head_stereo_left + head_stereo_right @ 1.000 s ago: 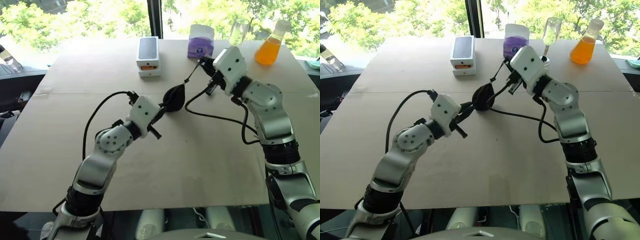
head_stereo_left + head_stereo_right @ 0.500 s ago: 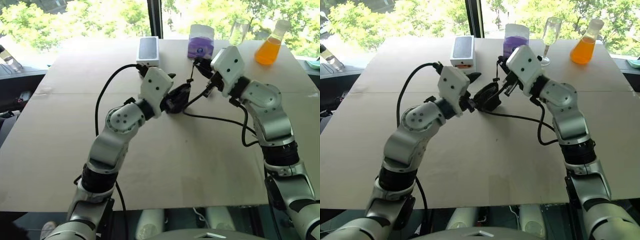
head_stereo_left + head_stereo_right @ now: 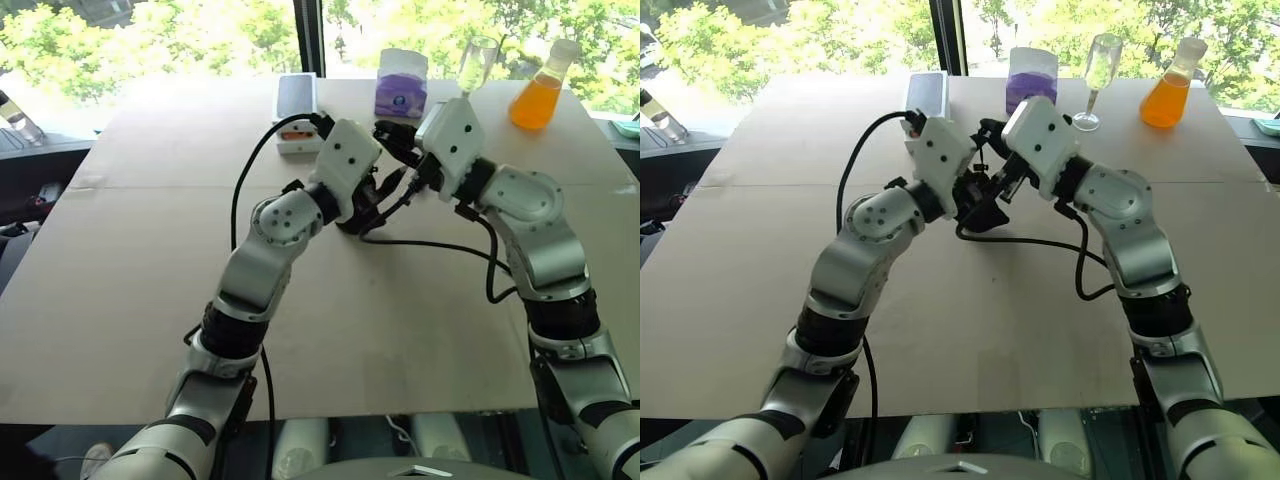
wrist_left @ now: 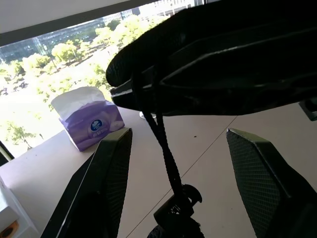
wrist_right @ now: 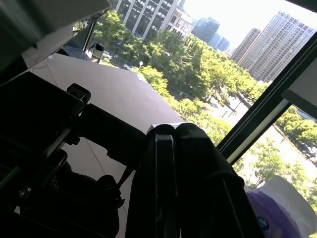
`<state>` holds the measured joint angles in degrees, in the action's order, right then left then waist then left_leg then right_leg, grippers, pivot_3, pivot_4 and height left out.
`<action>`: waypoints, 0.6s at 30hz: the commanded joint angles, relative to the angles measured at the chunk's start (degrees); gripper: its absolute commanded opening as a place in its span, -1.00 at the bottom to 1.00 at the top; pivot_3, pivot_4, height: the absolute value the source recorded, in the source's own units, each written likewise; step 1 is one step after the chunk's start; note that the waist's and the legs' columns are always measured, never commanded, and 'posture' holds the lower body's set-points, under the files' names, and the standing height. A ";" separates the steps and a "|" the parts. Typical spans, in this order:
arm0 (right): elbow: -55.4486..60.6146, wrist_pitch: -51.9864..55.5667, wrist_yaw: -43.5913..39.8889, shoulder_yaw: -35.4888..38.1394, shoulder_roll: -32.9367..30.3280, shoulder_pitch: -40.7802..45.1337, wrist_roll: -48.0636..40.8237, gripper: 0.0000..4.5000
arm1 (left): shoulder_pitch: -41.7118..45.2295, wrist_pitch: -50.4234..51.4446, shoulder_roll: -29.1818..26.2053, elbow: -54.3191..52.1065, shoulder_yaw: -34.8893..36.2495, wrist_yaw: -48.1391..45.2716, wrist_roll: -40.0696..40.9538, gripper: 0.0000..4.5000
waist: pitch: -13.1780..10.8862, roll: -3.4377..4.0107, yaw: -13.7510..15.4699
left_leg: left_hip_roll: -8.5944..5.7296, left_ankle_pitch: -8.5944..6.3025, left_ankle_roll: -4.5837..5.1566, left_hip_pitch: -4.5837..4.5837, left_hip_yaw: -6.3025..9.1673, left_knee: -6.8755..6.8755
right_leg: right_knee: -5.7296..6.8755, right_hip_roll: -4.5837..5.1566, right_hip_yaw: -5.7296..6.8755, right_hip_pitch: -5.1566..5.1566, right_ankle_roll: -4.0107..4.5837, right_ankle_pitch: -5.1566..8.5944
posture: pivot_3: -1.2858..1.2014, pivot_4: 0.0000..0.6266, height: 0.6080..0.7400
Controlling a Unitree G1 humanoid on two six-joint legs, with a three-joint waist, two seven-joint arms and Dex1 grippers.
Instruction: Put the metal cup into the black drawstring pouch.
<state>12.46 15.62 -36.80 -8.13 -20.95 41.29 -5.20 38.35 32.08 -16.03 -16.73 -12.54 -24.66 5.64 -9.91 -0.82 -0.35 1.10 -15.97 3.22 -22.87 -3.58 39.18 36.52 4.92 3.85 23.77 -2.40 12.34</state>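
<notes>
Left eye view: black drawstring pouch (image 3: pixel 360 208) hanging mouth-up, upright.

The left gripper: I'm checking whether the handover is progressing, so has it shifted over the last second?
Yes. The left gripper has moved up and toward the white phone box and the right gripper.
</notes>
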 commanded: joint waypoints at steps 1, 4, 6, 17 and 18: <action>2.65 -0.35 0.27 0.92 -0.31 -0.05 -0.70 -1.00 | 1.10 -1.56 0.34 -1.06 -0.19 -0.18 -0.77 0.27 | 0.00 0.00 0.00 | 0.00 0.00 0.00 0.00 0.00 0.00 | 0.00 0.00 0.00 0.00 0.00 0.00 | 0.03 -0.52 1.00; 2.74 -0.32 0.27 1.03 -0.43 -0.09 -0.73 -1.00 | 0.47 -1.54 0.24 -1.38 -0.26 -0.29 -0.86 -0.19 | 0.00 0.00 0.05 | 0.00 0.00 0.00 0.00 0.00 0.00 | 0.00 0.00 0.00 0.00 0.00 0.00 | 0.03 -0.52 1.00; 2.72 -0.35 0.26 1.09 -0.47 -0.10 -0.78 -1.00 | 0.27 -1.40 0.10 -1.63 -0.20 -0.34 -0.89 -0.19 | 0.00 0.00 0.04 | 0.00 0.00 0.00 0.00 0.00 0.00 | 0.00 0.00 0.00 0.00 0.00 0.00 | 0.03 -0.52 1.00; 1.54 -0.99 0.28 1.23 -0.53 0.18 -0.66 -1.00 | -2.17 -0.56 -1.32 -3.33 0.16 -0.21 -1.96 -0.19 | 0.00 0.00 0.02 | 0.00 0.00 0.00 0.00 0.00 0.00 | 0.00 0.00 0.00 0.00 0.00 0.00 | 0.03 -0.52 1.00; 1.42 -1.06 0.28 1.26 -0.54 0.24 -0.64 -1.00 | -2.28 -0.50 -1.30 -3.42 0.18 -0.21 -1.93 -0.19 | 0.00 0.00 0.03 | 0.00 0.00 0.00 0.00 0.00 0.00 | 0.00 0.00 0.00 0.00 0.00 0.00 | 0.03 -0.52 1.00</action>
<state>12.51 15.71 -36.85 -8.13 -21.14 41.26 -5.29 35.71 32.07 -17.30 -17.08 -12.49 -24.94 4.17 -9.91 -0.82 -0.32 1.10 -15.97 3.22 -22.87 -3.58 39.19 36.52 4.93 3.85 23.77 -2.40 12.34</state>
